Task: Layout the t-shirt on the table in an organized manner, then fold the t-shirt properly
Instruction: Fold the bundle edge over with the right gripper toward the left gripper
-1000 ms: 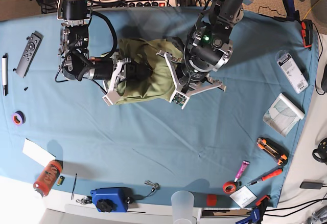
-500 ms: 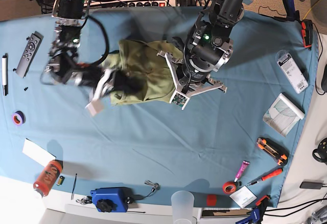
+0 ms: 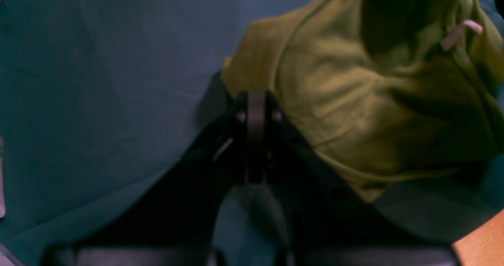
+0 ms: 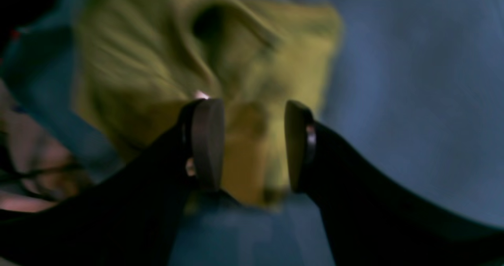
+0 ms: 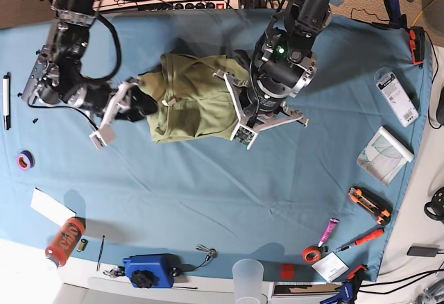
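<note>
The olive-green t-shirt (image 5: 191,96) lies bunched into a rough rectangle at the back middle of the light-blue table (image 5: 208,193). My right gripper (image 5: 142,100) hovers at the shirt's left edge. In the right wrist view this gripper (image 4: 252,144) is open, with the t-shirt (image 4: 157,73) lying beyond the gap and nothing between the fingers (image 4: 206,140). My left arm (image 5: 277,75) stands over the shirt's right edge. In the left wrist view the left gripper (image 3: 256,100) is shut, its tip at a corner of the t-shirt (image 3: 354,100). A small white tag (image 3: 460,32) shows on it.
At the left lie a remote (image 5: 38,71), a pen (image 5: 7,99), a purple tape roll (image 5: 26,159) and an orange can (image 5: 64,240). A blue device (image 5: 147,269) and a plastic cup (image 5: 248,276) stand at the front edge. White packets (image 5: 385,153) and hand tools (image 5: 369,205) lie at the right.
My right gripper has pulled back to the left off the shirt and opened, letting the cloth go. The shirt's left part has spread a little. The left arm has stayed put.
</note>
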`<state>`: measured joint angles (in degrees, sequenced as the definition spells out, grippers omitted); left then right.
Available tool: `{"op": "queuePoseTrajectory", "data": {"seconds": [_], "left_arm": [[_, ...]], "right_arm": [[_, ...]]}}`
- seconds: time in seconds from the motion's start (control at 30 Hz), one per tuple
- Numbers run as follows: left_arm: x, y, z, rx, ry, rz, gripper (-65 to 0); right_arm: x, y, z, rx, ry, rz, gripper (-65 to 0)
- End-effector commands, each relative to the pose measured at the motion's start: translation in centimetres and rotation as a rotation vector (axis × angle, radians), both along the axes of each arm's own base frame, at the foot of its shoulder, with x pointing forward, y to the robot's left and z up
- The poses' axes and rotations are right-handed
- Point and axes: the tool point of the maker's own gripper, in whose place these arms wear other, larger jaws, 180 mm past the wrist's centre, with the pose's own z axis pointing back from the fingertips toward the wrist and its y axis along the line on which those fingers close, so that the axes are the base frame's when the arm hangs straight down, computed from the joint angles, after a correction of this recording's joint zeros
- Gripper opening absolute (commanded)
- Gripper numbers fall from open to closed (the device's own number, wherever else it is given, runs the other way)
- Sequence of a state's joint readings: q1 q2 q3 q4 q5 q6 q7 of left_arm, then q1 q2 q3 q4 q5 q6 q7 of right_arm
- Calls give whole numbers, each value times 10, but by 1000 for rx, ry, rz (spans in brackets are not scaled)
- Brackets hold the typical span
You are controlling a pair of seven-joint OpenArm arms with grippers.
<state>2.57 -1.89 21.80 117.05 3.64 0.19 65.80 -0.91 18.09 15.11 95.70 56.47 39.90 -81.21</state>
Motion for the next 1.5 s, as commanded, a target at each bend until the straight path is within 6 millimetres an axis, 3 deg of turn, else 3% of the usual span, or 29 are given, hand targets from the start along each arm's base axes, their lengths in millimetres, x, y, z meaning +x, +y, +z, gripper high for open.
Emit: {"op": "queuePoseTrajectory", "data": {"seconds": [0.0, 0.1, 0.33, 0.67, 0.83, 1.07, 1.23, 1.47], "left_arm": [[6, -3, 13, -22, -47, 1, -650], [6, -3, 13, -21, -48, 1, -650], [6, -3, 12, -21, -45, 1, -650], [5, -3, 12, -23, -44, 1, -650], [5, -3, 12, -23, -44, 0, -650], [4, -3, 11, -21, -41, 0, -650], [4, -4, 12, -22, -41, 0, -650], [5, -4, 12, -23, -45, -1, -650]], "right_arm": [[7, -5, 13, -4, -48, -1, -392], [3, -10, 10, -19, -34, -1, -392], [6, 7, 29, 109, -78, 23, -392], [6, -12, 30, 41, -74, 24, -388], [7, -28, 6, -93, -22, -52, -388], [9, -17, -3, -37, -1, -94, -388], [2, -20, -35, 43, 97, -132, -388], [3, -1, -28, 174, 114, -75, -388]]}}
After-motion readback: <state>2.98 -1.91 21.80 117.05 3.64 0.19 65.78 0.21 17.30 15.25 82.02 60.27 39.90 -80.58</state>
